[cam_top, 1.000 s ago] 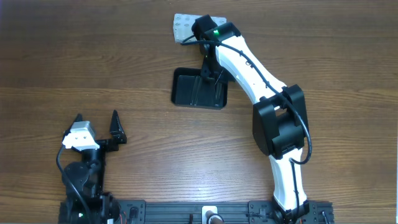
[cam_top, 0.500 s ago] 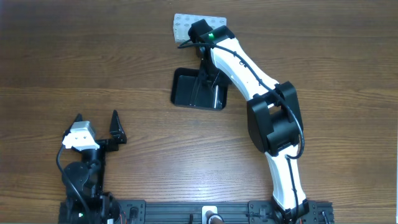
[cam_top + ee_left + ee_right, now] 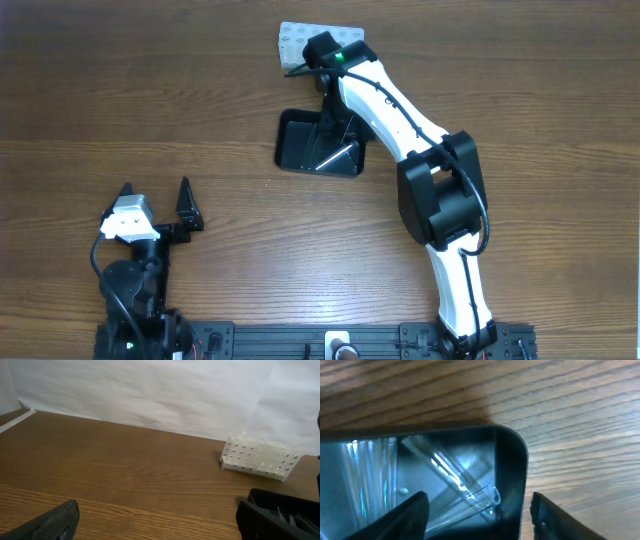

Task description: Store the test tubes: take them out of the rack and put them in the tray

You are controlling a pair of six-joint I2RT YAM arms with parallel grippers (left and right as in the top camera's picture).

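Note:
The black tray [image 3: 293, 150] lies at the table's centre back, with the white perforated rack [image 3: 300, 40] just beyond it. A clear test tube [image 3: 335, 153] lies diagonally in the tray beside other tubes. My right gripper [image 3: 331, 118] hovers over the tray's right end. Its wrist view shows it open [image 3: 480, 522], with the tube [image 3: 462, 480] lying loose below, inside the tray's rim [image 3: 512, 460]. My left gripper [image 3: 156, 200] stands open near the front left, far from both. From there the rack [image 3: 259, 457] and the tray [image 3: 287, 507] are in sight.
Bare wooden table surrounds the tray and rack on every side. A white backdrop [image 3: 150, 390] closes off the far edge of the table. The arm bases and a black rail [image 3: 320, 340] line the front edge.
The right arm lowered a little over the tray. A test tube has come to rest diagonally in the tray, free of the right gripper. The left arm stayed still.

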